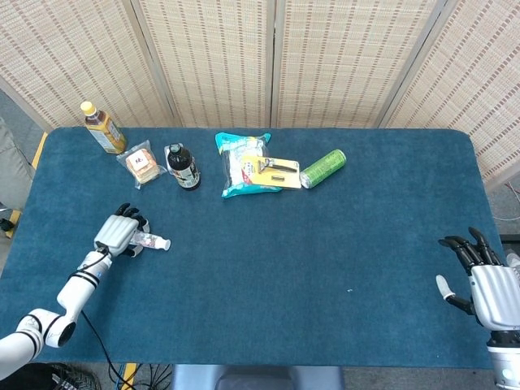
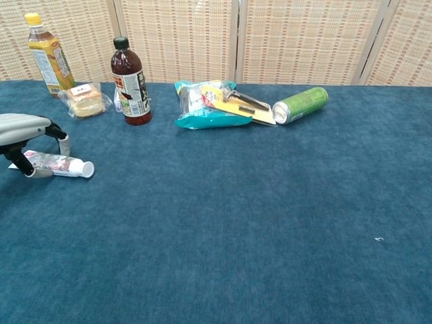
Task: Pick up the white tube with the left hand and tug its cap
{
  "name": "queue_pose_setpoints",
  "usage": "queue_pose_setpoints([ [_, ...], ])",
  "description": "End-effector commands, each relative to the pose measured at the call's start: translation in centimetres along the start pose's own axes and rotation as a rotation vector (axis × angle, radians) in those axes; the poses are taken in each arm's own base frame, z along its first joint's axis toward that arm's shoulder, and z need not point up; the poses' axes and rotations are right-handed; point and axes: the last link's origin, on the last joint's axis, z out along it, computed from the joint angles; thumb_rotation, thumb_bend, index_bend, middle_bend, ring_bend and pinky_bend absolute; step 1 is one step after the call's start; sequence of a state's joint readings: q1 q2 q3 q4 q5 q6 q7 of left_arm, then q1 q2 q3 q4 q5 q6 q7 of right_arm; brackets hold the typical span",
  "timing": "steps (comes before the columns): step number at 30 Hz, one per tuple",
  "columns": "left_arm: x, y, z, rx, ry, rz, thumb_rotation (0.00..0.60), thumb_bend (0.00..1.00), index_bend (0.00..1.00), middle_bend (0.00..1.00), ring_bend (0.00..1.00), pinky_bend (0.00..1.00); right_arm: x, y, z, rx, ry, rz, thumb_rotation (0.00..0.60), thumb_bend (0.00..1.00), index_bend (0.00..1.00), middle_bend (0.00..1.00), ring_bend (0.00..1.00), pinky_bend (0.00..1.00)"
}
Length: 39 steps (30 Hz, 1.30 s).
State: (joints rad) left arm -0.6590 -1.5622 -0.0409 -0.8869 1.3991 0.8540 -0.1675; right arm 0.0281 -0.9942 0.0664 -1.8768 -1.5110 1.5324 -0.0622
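Note:
The white tube (image 1: 153, 241) (image 2: 62, 165) lies flat on the blue table near its left side, with its white cap (image 2: 88, 169) pointing right. My left hand (image 1: 119, 233) (image 2: 25, 129) arches over the tube's tail end, fingers curved down on both sides. One fingertip (image 2: 65, 144) hangs just above the tube, and the thumb reaches down by the tail. The tube rests on the cloth. My right hand (image 1: 487, 286) hovers far off at the table's right edge, fingers spread and holding nothing; the chest view does not show it.
Along the back stand a yellow-capped tea bottle (image 1: 102, 127), a wrapped bun (image 1: 143, 165) and a dark bottle (image 1: 184, 166). Right of them lie a teal snack bag (image 1: 240, 166) with a razor pack (image 1: 276, 171) on it, and a green can (image 1: 322, 168).

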Motion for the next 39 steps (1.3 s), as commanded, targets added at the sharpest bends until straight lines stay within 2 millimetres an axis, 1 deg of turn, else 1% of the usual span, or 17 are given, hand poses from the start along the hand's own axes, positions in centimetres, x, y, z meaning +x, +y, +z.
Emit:
queue_pose_setpoints([
  [1, 0.1, 0.0, 0.1, -0.003, 0.021, -0.017, 0.600, 0.27, 0.48, 0.41, 0.17, 0.05, 0.0, 0.0, 0.1, -0.004, 0.003, -0.009, 0.600, 0.27, 0.26, 0.25, 0.09, 0.24],
  [5, 0.3, -0.3, 0.2, -0.006, 0.056, -0.053, 0.600, 0.31, 0.53, 0.51, 0.25, 0.09, 0.0, -0.1, 0.2, -0.005, -0.001, -0.014, 0.600, 0.27, 0.26, 0.25, 0.09, 0.24],
  [9, 0.3, -0.7, 0.2, -0.008, 0.060, -0.071, 0.600, 0.32, 0.56, 0.56, 0.28, 0.12, -0.2, -0.4, 0.6, 0.008, -0.005, -0.017, 0.600, 0.27, 0.26, 0.25, 0.09, 0.24],
  [14, 1.1, -0.7, 0.0, -0.033, 0.073, -0.105, 0.600, 0.36, 0.60, 0.63, 0.34, 0.13, -0.4, -1.5, 1.2, 0.070, -0.021, -0.036, 0.600, 0.27, 0.26, 0.25, 0.09, 0.24],
  [18, 2.3, -0.2, -0.3, -0.068, 0.088, -0.122, 0.600, 0.39, 0.61, 0.66, 0.37, 0.14, -0.4, -2.9, 2.0, 0.141, -0.032, -0.058, 0.600, 0.28, 0.26, 0.25, 0.09, 0.24],
  [21, 3.5, 0.5, -0.7, -0.102, 0.100, -0.132, 0.600, 0.40, 0.62, 0.67, 0.37, 0.14, -0.5, -4.3, 2.7, 0.212, -0.041, -0.076, 0.600, 0.29, 0.26, 0.25, 0.09, 0.24],
  [24, 5.0, 1.5, -1.1, -0.137, 0.098, -0.137, 0.600, 0.41, 0.62, 0.67, 0.38, 0.14, -0.7, -6.2, 3.5, 0.301, -0.055, -0.092, 0.600, 0.29, 0.26, 0.25, 0.09, 0.24],
  [30, 8.0, 4.3, -2.5, -0.205, 0.063, -0.191, 0.600, 0.43, 0.62, 0.68, 0.39, 0.14, -1.3, -10.4, 4.7, 0.488, -0.069, -0.126, 0.600, 0.30, 0.26, 0.25, 0.09, 0.23],
  [34, 9.9, 6.5, -3.6, -0.252, 0.026, -0.222, 0.600, 0.43, 0.62, 0.68, 0.39, 0.14, -1.9, -13.4, 5.4, 0.611, -0.055, -0.159, 0.600, 0.30, 0.28, 0.25, 0.06, 0.19],
  [39, 11.4, 9.0, -4.6, -0.304, -0.023, -0.261, 0.600, 0.43, 0.62, 0.68, 0.39, 0.14, -2.6, -16.3, 6.0, 0.710, -0.026, -0.174, 0.600, 0.31, 0.30, 0.21, 0.02, 0.11],
])
